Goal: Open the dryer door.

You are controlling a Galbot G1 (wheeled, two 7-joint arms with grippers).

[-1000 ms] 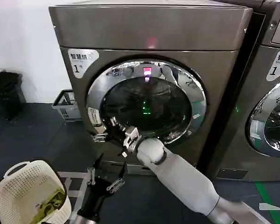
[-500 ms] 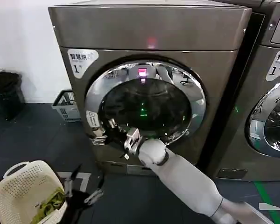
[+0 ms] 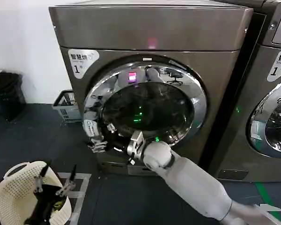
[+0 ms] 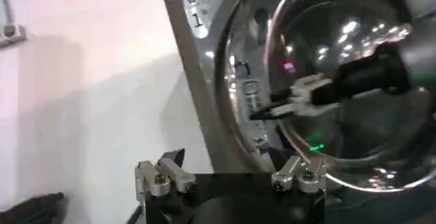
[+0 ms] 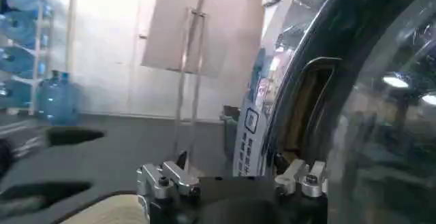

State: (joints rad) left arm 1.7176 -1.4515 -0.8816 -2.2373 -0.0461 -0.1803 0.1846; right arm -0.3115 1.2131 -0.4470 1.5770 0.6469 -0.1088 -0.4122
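The dryer door [image 3: 196, 101], a round porthole with a wide chrome rim and dark glass, stands slightly ajar, its left edge lifted off the machine front. My right gripper [image 3: 103, 137] is at that lower-left edge, open, with the rim and its white sticker [image 5: 248, 137] between the fingers. The right wrist view shows the rim [image 5: 320, 48] running between the spread fingers of the right gripper [image 5: 231, 174]. My left gripper [image 3: 61, 166] hangs open and empty low at the left, above the basket. The left wrist view looks past the left gripper [image 4: 231, 174] at the door [image 4: 340, 55] and the right gripper [image 4: 262, 113].
A white laundry basket [image 3: 11, 187] with green cloth inside sits on the floor at the lower left. A grey crate [image 3: 65, 105] and a black bin [image 3: 4, 93] stand left of the dryer. A second grey machine [image 3: 271, 56] adjoins on the right.
The door's left edge has swung outward with my right gripper at it. My left arm has moved left, from in front of the dryer to above the basket.
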